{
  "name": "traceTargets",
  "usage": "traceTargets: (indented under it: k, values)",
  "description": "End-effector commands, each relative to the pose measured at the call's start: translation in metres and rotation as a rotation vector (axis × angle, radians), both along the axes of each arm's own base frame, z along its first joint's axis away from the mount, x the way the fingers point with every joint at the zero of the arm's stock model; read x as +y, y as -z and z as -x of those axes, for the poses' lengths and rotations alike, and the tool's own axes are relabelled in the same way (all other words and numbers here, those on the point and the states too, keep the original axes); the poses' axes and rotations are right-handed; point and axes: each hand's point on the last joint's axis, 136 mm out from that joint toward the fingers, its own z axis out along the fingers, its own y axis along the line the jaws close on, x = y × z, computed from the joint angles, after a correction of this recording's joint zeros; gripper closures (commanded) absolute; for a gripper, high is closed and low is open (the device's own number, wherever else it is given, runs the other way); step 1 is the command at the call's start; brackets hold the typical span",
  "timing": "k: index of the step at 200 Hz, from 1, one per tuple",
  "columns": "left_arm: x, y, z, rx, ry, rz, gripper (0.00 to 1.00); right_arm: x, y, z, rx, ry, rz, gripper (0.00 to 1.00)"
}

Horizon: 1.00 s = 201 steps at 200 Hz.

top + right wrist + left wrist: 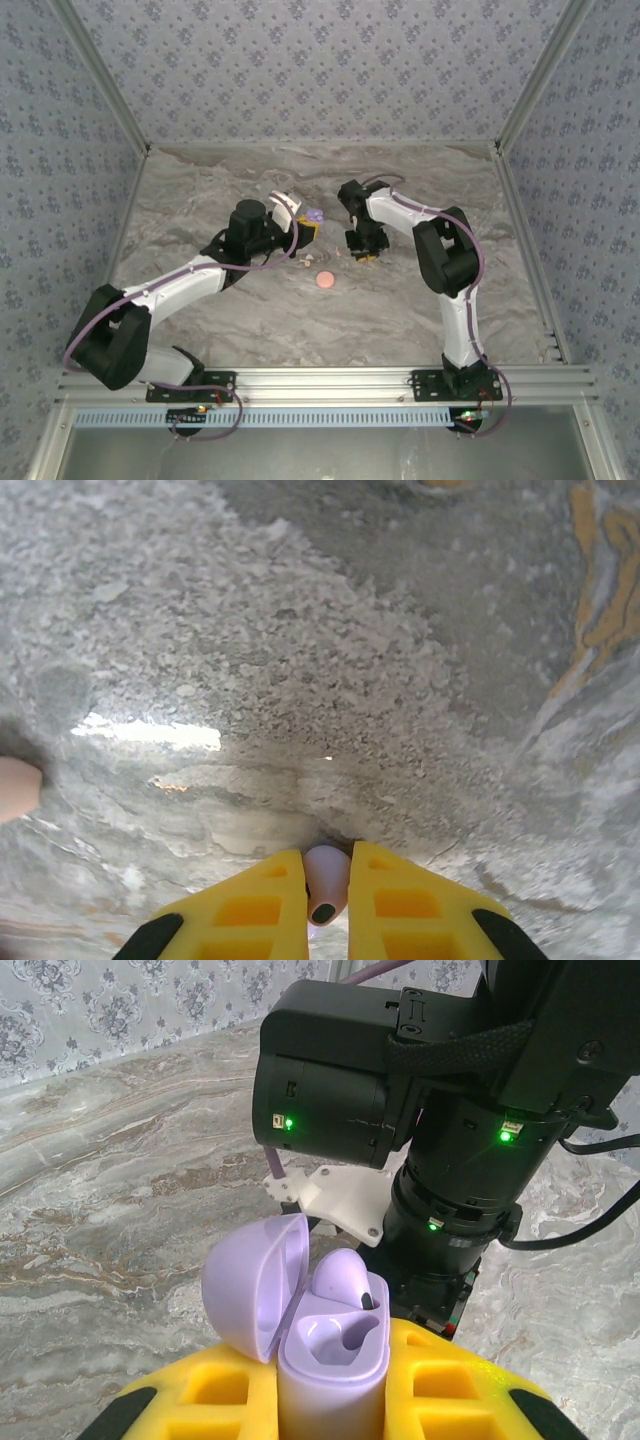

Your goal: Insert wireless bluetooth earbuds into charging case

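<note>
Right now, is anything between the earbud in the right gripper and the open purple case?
Nothing visible. The right gripper pinches the earbud, and the case held by the left gripper has a free slot.

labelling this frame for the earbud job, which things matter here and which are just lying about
In the job:
- open lilac case, gripped by the left gripper
- seated earbud in that case
- second earbud, pinched by the right gripper

Lying about for now:
- pink round case on the table
</note>
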Motion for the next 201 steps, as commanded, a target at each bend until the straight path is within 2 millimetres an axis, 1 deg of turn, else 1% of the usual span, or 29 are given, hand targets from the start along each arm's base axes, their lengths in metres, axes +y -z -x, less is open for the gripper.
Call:
traceTargets:
  k: [1,22,34,53,74,84,105,133,148,173,201]
  values:
    - [0.001,-0.007,-0.001,-0.036,-0.004,0.012,0.86,-0.01,-0.005,-0.001,0.009,-0.216,0.039,0.88]
    - [0.001,-0.007,-0.002,-0.034,-0.006,0.013,0.86,-0.01,-0.001,0.002,0.036,-0.299,0.037,0.87]
    - [0.0,-0.007,-0.002,-0.032,-0.005,0.014,0.86,-0.011,0.002,0.003,0.053,-0.318,0.044,0.86]
    - [0.0,-0.008,-0.002,-0.033,-0.003,0.014,0.86,-0.011,0.003,0.002,0.054,-0.32,0.046,0.83]
    - [0.0,-0.007,-0.002,-0.034,-0.004,0.01,0.86,-0.006,-0.003,0.0,0.041,-0.282,0.021,0.71]
    - [0.001,-0.007,-0.002,-0.033,-0.006,0.011,0.86,-0.005,-0.007,-0.001,0.034,-0.243,0.013,0.62]
    - [0.001,-0.007,-0.002,-0.033,-0.006,0.007,0.86,-0.004,-0.015,-0.002,0.036,-0.151,-0.024,0.53]
    - [0.001,-0.007,-0.002,-0.034,-0.007,0.005,0.86,-0.002,-0.024,-0.003,0.028,-0.034,-0.069,0.52]
    - [0.0,-0.006,-0.002,-0.032,-0.004,0.004,0.86,-0.005,-0.025,-0.003,0.027,0.055,-0.069,0.53]
    - [0.0,-0.007,-0.002,-0.033,-0.003,0.007,0.86,-0.009,-0.023,-0.001,0.023,0.162,-0.056,0.56]
    - [0.0,-0.006,-0.002,-0.032,0.0,0.006,0.86,-0.009,-0.019,0.003,0.021,0.244,-0.056,0.61]
